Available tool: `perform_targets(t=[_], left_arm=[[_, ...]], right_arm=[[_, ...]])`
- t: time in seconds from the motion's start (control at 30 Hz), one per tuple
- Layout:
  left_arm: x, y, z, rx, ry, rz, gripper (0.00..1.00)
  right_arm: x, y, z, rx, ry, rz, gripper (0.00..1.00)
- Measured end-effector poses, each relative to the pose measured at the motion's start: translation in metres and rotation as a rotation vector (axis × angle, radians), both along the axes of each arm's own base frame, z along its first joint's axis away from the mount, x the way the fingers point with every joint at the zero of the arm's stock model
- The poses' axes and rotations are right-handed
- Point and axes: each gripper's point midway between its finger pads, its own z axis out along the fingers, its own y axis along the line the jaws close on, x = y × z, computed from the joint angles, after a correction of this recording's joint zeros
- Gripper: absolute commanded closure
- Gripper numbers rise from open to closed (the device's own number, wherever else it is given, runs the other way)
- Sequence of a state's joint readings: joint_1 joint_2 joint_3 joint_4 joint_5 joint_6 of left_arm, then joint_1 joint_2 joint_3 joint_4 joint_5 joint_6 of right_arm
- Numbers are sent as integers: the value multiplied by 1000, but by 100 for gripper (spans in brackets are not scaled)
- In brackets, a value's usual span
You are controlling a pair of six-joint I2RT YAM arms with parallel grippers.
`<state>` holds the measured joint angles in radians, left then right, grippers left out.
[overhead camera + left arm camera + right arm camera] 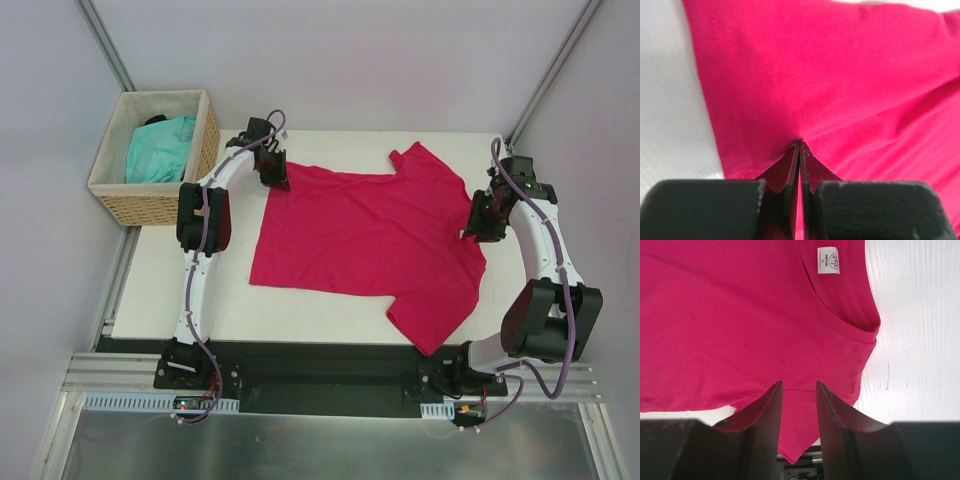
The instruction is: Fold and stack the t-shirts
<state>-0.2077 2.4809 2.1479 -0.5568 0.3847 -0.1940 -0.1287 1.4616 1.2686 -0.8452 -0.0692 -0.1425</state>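
Barely started, by the look of it. Finds the crimson-pink t-shirt [365,235] spread flat mid-table, no fold made, and the turquoise t-shirt [160,148] bunched in the wicker basket [150,207] at 10 o'clock. Has the left gripper [799,145] clenched on the hem at the shirt's 10 o'clock corner, the right gripper [799,385] at 3 o'clock, fingers apart well above the shoulder fabric beside the collar. Leaves both folds and the stacking to do.

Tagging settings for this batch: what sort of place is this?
Probably a lab robot cell, not a home: plain white panels on aluminium framing, a white table, arms bolted to a base plate.
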Motion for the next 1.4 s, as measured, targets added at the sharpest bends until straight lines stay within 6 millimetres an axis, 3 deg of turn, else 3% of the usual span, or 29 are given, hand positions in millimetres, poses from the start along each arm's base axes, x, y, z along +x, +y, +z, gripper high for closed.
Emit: perform_targets(t=[0.3, 0.8, 1.03, 1.07, 1.13, 1.2, 1.4], left_arm=[[7, 15, -5, 90, -22, 56, 100], [18, 68, -6, 256, -29, 241, 100], [17, 85, -5, 295, -17, 283, 100], [16, 85, -6, 296, -15, 283, 96], [15, 85, -6, 296, -12, 282, 70], [15, 83, -5, 289, -11, 275, 56], [8, 76, 5, 249, -1, 242, 48]], right_arm=[[-4, 4, 2, 2, 15, 11, 64], [4, 18, 19, 21, 3, 56, 64], [7, 23, 14, 26, 27, 72, 64], [7, 23, 13, 27, 31, 73, 64], [7, 23, 13, 27, 31, 74, 63], [8, 24, 15, 27, 26, 76, 63], [18, 25, 21, 31, -5, 85, 63]])
